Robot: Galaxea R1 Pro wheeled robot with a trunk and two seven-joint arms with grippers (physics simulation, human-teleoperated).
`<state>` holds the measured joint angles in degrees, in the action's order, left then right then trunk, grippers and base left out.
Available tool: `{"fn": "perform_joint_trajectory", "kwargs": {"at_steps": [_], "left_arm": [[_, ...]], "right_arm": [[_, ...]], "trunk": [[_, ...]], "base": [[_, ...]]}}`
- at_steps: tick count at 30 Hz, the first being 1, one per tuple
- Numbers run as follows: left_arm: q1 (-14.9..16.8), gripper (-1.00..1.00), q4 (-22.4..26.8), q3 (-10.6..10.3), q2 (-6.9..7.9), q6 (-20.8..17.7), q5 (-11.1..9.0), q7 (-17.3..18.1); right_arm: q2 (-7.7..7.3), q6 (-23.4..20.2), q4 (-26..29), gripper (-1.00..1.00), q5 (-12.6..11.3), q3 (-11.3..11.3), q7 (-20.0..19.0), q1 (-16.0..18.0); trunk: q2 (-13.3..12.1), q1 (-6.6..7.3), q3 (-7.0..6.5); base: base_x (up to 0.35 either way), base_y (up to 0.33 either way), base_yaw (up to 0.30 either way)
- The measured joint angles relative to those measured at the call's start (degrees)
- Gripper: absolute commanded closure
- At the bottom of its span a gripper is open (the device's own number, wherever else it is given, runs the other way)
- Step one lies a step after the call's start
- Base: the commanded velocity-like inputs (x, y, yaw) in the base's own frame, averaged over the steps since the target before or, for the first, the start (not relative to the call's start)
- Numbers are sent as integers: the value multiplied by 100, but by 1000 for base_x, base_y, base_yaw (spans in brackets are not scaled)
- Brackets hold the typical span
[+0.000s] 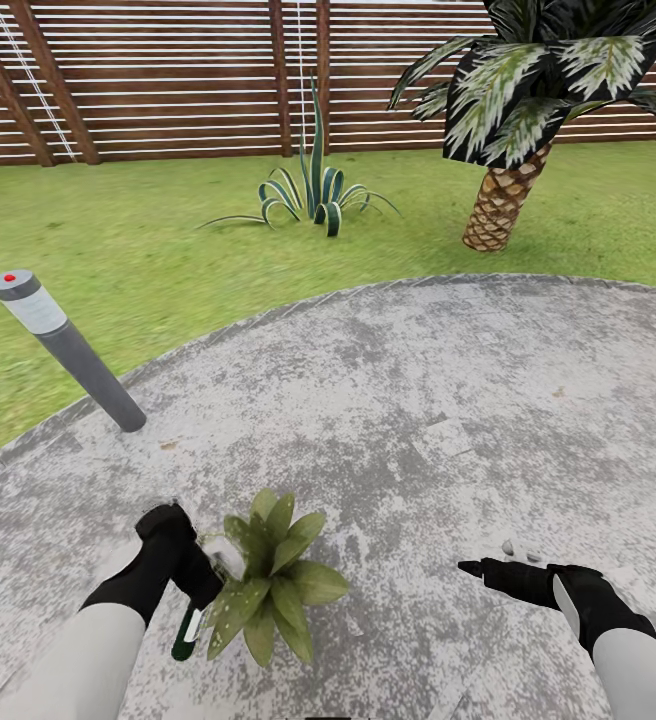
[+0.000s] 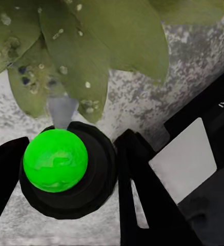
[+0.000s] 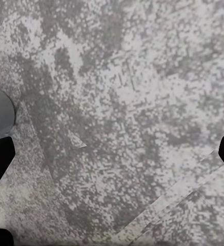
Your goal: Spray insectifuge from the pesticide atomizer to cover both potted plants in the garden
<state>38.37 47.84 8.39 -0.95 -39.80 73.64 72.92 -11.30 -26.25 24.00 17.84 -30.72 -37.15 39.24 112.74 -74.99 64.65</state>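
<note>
1. In the head view, the left tool (image 1: 200, 578) sat at the lower left of the frame, pinching the pesticide atomizer (image 1: 190, 628), whose dark green body hung below the grip while its pale spray head pointed right
2. A potted plant (image 1: 273, 585) lay just beside that nozzle, to its right, its leaves touching or nearly touching the bottle; white specks dotted the nearest leaves
3. The left wrist view showed the atomizer's top (image 2: 55, 160) between black fingers (image 2: 142, 195), with speckled leaves (image 2: 76, 56) directly ahead
4. The right tool (image 1: 508, 565) hovered at the lower right, well apart from the plant, spread and holding nothing
5. The grey patio (image 1: 448, 400) lay under everything, so the left arm was the nearer one
</note>
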Motion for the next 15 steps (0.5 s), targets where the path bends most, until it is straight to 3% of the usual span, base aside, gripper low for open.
{"fn": "perform_joint_trajectory", "kwargs": {"at_steps": [2,5,10,15], "left_arm": [[-63,100,-22,-2,6,97,224,1],[-242,100,-113,11,88,144,327,4],[-345,100,-346,8,320,148,342,5],[-368,100,-928,-2,369,162,343,-23]], "right_arm": [[0,0,0,-100,0,0,4,0],[0,1,0,-100,1,0,0,0],[0,3,0,-100,1,0,-1,0],[0,1,0,-100,1,0,-1,0]], "trunk": [[0,0,0],[0,0,0],[0,0,0],[0,0,0]], "base": [[0,0,0],[0,0,0],[0,0,0],[0,0,0]]}}
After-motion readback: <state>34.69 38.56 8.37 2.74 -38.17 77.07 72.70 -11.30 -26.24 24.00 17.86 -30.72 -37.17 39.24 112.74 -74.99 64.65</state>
